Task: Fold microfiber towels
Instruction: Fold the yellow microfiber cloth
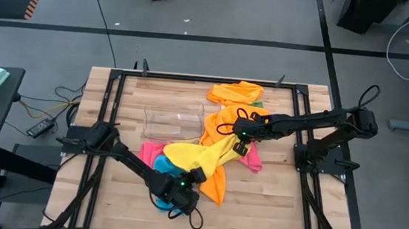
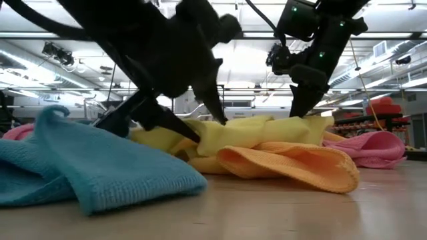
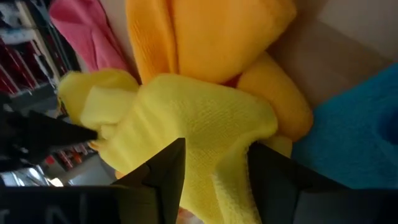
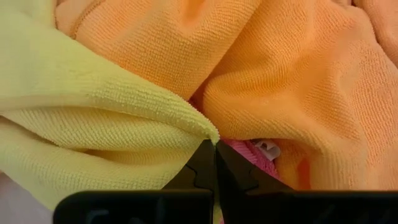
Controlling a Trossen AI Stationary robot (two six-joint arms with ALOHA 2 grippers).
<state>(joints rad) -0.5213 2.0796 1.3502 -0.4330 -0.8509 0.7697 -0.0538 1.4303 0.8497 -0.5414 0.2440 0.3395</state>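
- the soft yellow microfiber towel (image 1: pixel 195 157) lies stretched across the middle of the wooden table (image 1: pixel 271 202), between the two arms over a heap of other cloths.
- the right gripper (image 1: pixel 238 135) is pinched tight on one corner of the yellow towel, toward the table's middle; the right wrist view shows its fingers (image 4: pixel 208 168) closed flat with the corner's tip (image 4: pixel 211 134) caught between them.
- the left gripper (image 1: pixel 198 175) sits near the front edge, its fingers (image 3: pixel 163 174) about half apart with a thick bunch of the same yellow towel between them; they are still closing, with no grip on the bunch yet.
- an orange microfiber towel (image 2: pixel 293 163) lies crumpled under the yellow one, with a second orange cloth (image 1: pixel 236 93) near the back edge, a pink microfiber towel (image 1: pixel 254 160) just beside the right gripper, and a blue microfiber towel (image 2: pixel 93 163) by the front edge.
- a clear plastic rectangular bin (image 1: pixel 173 121) stands behind the heap.
- handling call: this cloth looks light, limp and grippy, so it sags and drags its neighbours; corners and hemmed edges are the places to hold, not the bunched middle.
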